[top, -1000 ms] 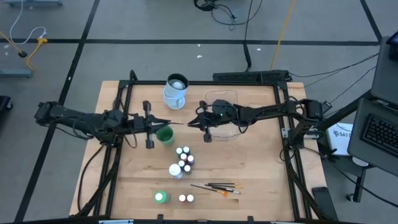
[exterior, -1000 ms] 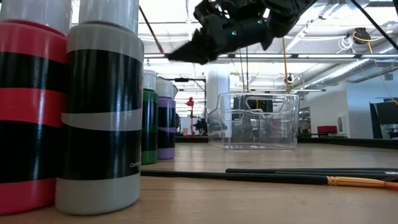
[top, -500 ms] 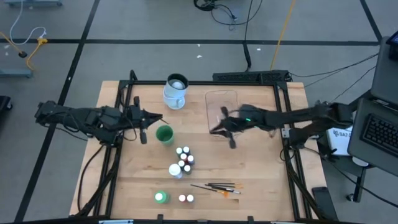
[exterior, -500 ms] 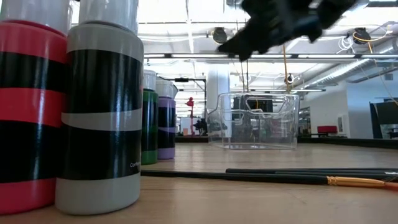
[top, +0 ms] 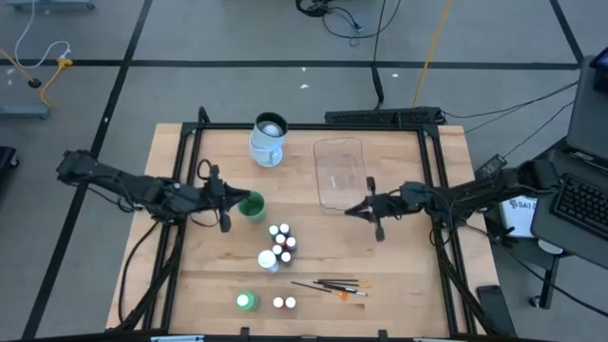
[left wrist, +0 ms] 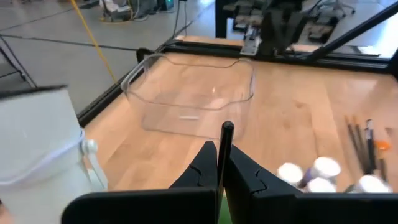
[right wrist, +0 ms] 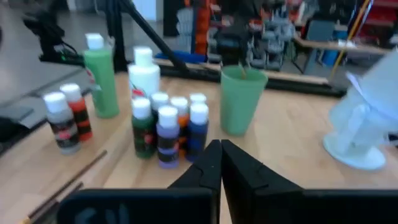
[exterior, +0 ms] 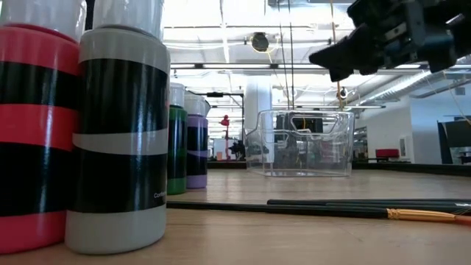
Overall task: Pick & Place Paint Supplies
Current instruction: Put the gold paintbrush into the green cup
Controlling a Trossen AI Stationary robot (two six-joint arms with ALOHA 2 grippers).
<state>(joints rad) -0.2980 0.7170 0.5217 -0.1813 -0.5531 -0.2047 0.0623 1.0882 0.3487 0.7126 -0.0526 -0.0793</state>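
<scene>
My left gripper point(top: 234, 197) is shut on a thin dark brush point(left wrist: 225, 140) right beside the green cup point(top: 252, 205). My right gripper point(top: 351, 209) is shut and empty, hovering off the near end of the clear tray point(top: 340, 171); the low view shows it high above the table point(exterior: 324, 57). A cluster of small white-capped bottles point(top: 281, 239) stands on the table with a taller white bottle point(top: 269, 259) beside it. A green bottle point(top: 246, 301) and two small bottles point(top: 284, 303) stand nearer the table's near edge. Several brushes point(top: 332, 285) lie flat on the wood. My left gripper pinches the dark brush between its two fingers point(left wrist: 205, 165). The brush's free end point(left wrist: 227, 126) sticks out past the fingertips. Its other end is hidden by the fingers, above a patch of green point(left wrist: 219, 214). The brush is lifted clear of the table.
A white pitcher point(top: 269, 140) stands near the far edge, left of the tray. A black frame point(top: 304, 126) runs around the tabletop. In the low view, red point(exterior: 37, 125) and grey point(exterior: 121, 132) bottles loom close to the camera. Bare wood lies right of the bottles.
The two grippers met at the table's middle with the brush spanning between them. My right gripper has since drawn back toward the table's right edge without the brush. My left gripper kept the brush and shifted slightly left and toward the near edge, ending beside the green cup.
</scene>
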